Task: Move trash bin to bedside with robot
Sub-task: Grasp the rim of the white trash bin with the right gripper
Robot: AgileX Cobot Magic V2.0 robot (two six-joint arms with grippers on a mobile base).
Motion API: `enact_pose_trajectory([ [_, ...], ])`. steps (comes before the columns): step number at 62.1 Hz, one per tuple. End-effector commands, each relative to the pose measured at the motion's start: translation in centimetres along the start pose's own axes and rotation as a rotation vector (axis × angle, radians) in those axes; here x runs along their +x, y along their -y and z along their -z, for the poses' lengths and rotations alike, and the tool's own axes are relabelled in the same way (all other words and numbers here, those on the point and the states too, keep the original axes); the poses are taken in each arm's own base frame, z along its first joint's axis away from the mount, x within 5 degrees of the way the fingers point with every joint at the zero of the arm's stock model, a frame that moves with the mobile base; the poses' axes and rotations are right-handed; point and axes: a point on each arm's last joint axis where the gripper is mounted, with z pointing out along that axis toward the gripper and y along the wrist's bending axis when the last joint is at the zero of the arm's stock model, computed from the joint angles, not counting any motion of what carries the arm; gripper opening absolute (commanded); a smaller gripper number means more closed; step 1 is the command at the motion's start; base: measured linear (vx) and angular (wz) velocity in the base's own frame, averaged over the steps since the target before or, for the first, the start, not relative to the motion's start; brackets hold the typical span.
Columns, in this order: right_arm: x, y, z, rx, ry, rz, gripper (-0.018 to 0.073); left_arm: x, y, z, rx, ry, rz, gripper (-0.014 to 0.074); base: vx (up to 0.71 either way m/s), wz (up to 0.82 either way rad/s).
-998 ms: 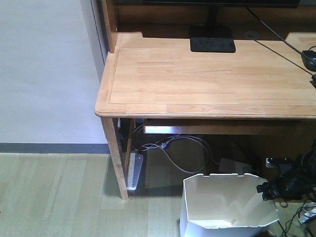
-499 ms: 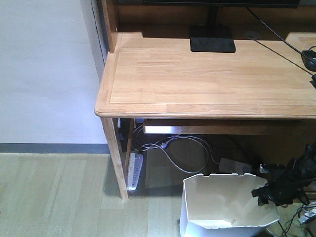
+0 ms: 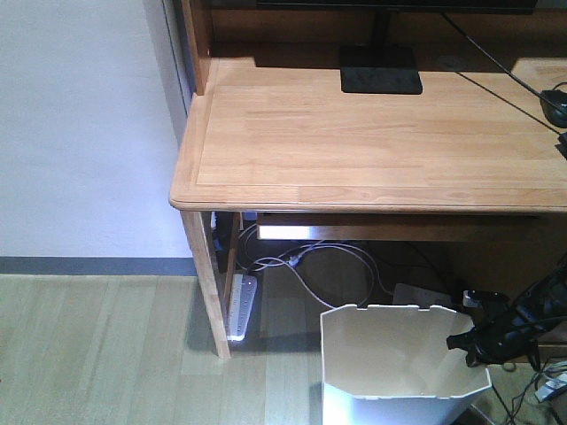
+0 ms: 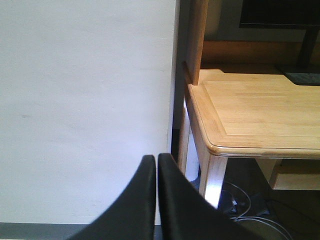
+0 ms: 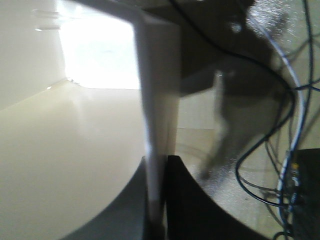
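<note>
Trash bin (image 3: 390, 350) is standing on the floor below the front edge of the worktop (image 3: 354, 133), under its right half, mouth up and long axis roughly upright. Right gripper (image 3: 483, 341) is reaching in at the bin's right side and pinching the rim there. In the right wrist view its two fingers are sitting one on each face of the thin white wall, closed on it. So the bin is lying directly to the left of that gripper, and the right arm is plainly the nearer one. Left gripper (image 4: 156, 159) is hanging off the worktop's left corner, fingers pressed together on nothing, well apart from the bin. The bin is showing white and smooth, with an angular faceted rim, small notches along its far edge, and walls tapering downward. No bed is showing in any view, so I am judging that the carry away from the worktop is lying ahead.
</note>
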Motion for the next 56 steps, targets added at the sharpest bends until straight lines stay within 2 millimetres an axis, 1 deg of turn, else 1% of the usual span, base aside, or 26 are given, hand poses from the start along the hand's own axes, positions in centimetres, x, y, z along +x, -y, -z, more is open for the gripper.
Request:
enact_pose_trajectory([
  [1, -2.1, -0.5, 4.3, -0.050, 0.100, -0.004, -0.0010, 0.2, 0.0, -0.2, 0.006, 0.055, 0.012, -0.0006, 0.00, 0.00],
  [3, -1.9, -0.8, 4.6, -0.058, 0.107, -0.002, -0.0009, 0.2, 0.0, -0.2, 0.006, 0.053, 0.012, -0.0006, 0.00, 0.00],
  [7, -1.6, -1.3, 5.8, -0.079, 0.128, 0.009, -0.0008, 0.2, 0.0, -0.2, 0.006, 0.053, 0.012, -0.0006, 0.00, 0.00],
  [11, -0.8, -2.1, 6.8, -0.119, 0.134, 0.041, -0.0007, 0.3, 0.0, -0.2, 0.005, 0.051, 0.012, -0.0006, 0.00, 0.00],
  [22, 0.6, -4.4, 10.2, -0.234, 0.204, 0.055, -0.0006, 0.3, 0.0, -0.2, 0.005, 0.050, 0.012, -0.0006, 0.00, 0.00],
  [23, 0.6, -4.4, 10.6, -0.237, 0.215, 0.077, -0.0006, 0.3, 0.0, -0.2, 0.005, 0.050, 0.012, -0.0006, 0.00, 0.00],
  [26, 1.1, -4.9, 11.2, -0.251, 0.225, 0.073, -0.0006, 0.3, 0.0, -0.2, 0.005, 0.050, 0.012, -0.0006, 0.00, 0.00],
  [30, 1.5, -5.3, 12.6, -0.255, 0.246, 0.076, -0.0006, 0.3, 0.0, -0.2, 0.005, 0.050, 0.012, -0.0006, 0.00, 0.00],
  [35, 2.0, -5.8, 13.7, -0.264, 0.260, 0.079, -0.0006, 0.3, 0.0, -0.2, 0.005, 0.050, 0.012, -0.0006, 0.00, 0.00],
  [45, 2.7, -7.1, 15.9, -0.335, 0.294, 0.100, -0.0006, 0.3, 0.0, -0.2, 0.005, 0.050, 0.012, -0.0006, 0.00, 0.00],
  [56, 3.9, -8.0, 17.5, -0.372, 0.303, 0.096, -0.0006, 0.3, 0.0, -0.2, 0.005, 0.050, 0.012, -0.0006, 0.00, 0.00],
])
